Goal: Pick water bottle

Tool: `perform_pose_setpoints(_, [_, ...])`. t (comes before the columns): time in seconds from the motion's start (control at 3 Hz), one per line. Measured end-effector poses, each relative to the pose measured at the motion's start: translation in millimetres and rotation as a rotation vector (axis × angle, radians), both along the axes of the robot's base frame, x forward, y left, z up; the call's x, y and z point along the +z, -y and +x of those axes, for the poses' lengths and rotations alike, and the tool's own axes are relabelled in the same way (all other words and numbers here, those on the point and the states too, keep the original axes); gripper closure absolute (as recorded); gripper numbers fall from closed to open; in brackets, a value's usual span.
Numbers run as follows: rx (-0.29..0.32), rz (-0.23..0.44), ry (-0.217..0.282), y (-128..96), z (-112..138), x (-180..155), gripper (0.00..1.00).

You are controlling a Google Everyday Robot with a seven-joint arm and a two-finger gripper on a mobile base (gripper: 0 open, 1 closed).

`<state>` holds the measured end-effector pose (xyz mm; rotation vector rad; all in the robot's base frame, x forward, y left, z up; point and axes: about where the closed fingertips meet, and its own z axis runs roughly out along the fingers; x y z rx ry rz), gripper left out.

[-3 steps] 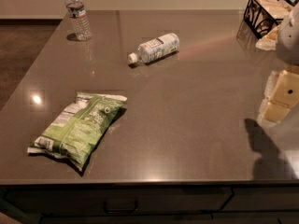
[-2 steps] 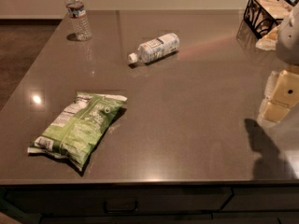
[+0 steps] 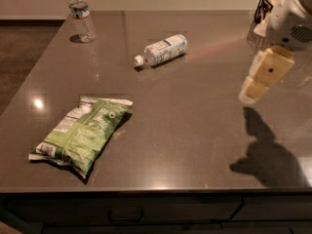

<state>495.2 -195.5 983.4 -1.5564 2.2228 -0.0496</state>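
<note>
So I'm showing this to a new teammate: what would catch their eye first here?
Probably the green chip bag lying flat on the near left of the dark table. Next, the end effector hanging above the table's right side, its shadow below. Then the water bottle standing upright at the far left corner, apart from the white-labelled bottle lying on its side farther right.

Gripper (image 3: 250, 93) far right of water bottle (image 3: 81, 16)
</note>
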Motion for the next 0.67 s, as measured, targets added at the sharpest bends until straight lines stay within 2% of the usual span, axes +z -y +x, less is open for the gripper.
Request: perform_pose_setpoints(0.67, [-0.086, 0.147, 0.093, -46, 86, 3, 0.0])
